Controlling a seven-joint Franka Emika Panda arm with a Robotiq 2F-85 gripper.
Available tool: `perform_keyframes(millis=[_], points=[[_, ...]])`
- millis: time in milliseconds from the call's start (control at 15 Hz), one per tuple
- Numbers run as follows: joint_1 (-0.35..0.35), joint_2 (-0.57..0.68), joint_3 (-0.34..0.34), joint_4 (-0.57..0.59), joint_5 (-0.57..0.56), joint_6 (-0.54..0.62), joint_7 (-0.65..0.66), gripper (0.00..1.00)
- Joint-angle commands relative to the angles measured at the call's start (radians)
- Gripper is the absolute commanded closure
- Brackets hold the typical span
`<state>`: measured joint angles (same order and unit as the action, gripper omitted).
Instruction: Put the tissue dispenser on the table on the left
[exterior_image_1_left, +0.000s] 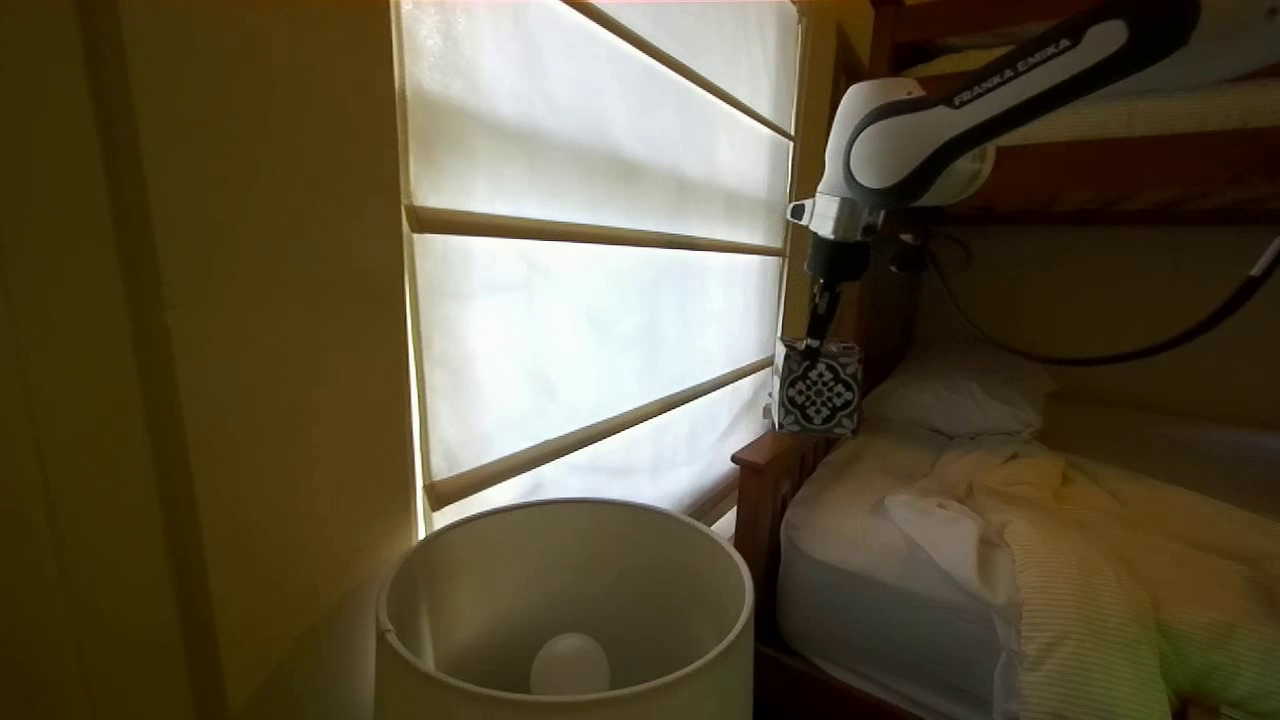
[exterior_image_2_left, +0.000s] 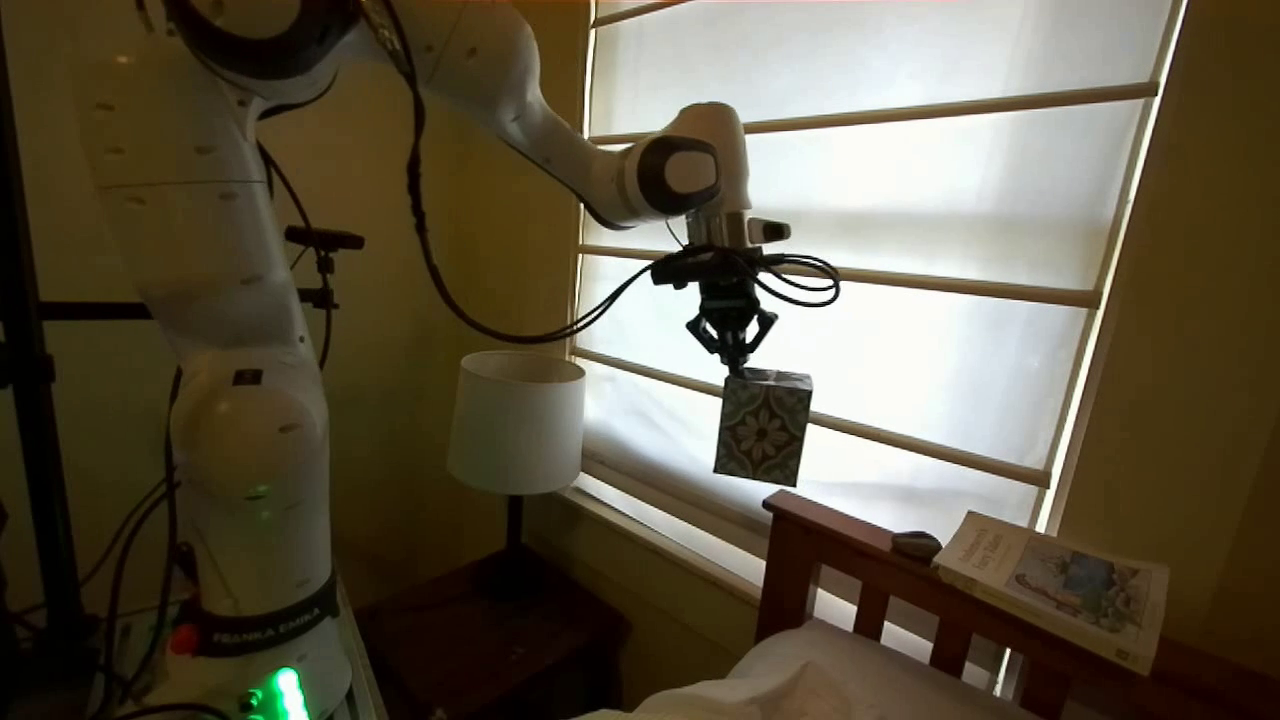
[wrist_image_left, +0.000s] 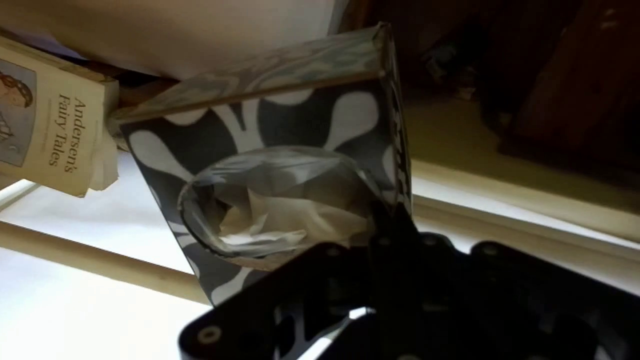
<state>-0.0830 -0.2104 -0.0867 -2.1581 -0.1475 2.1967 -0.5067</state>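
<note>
The tissue dispenser, a cube-shaped dark and white patterned box, hangs in the air in both exterior views, a little tilted. In the wrist view its top shows an oval opening with white tissue inside. My gripper is shut on the box's top wall at one side of the opening; it also shows in an exterior view and in the wrist view. The fingertips are partly dark and hidden against the box. The dark wooden table stands low beside the robot base, below and apart from the box.
A lamp with a white shade stands on the table; its shade is large in an exterior view. The wooden headboard is below the box, with a book and a small dark object on it. A window blind is behind.
</note>
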Motion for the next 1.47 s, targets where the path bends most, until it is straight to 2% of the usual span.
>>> perform_keyframes(millis=[0,200,400,533,667,800,867,1000,1400], points=[[0.069,-0.203,0.011,-0.197,0.0,0.008,-0.111,0.99],[0.154,-0.281,0.037,-0.306,0.014,0.033,-0.163,0.99],[0.243,-0.292,0.048,-0.382,0.021,0.072,-0.227,0.99],[0.29,-0.26,0.035,-0.422,0.026,0.127,-0.3,0.99],[0.324,-0.184,0.009,-0.458,0.052,0.259,-0.39,0.99],[0.36,-0.096,-0.012,-0.447,0.137,0.309,-0.457,0.99],[0.309,-0.174,0.035,-0.461,0.079,0.25,-0.381,0.99],[0.306,-0.134,0.039,-0.459,0.088,0.265,-0.392,0.97],[0.305,-0.152,0.038,-0.456,0.087,0.263,-0.391,0.99]])
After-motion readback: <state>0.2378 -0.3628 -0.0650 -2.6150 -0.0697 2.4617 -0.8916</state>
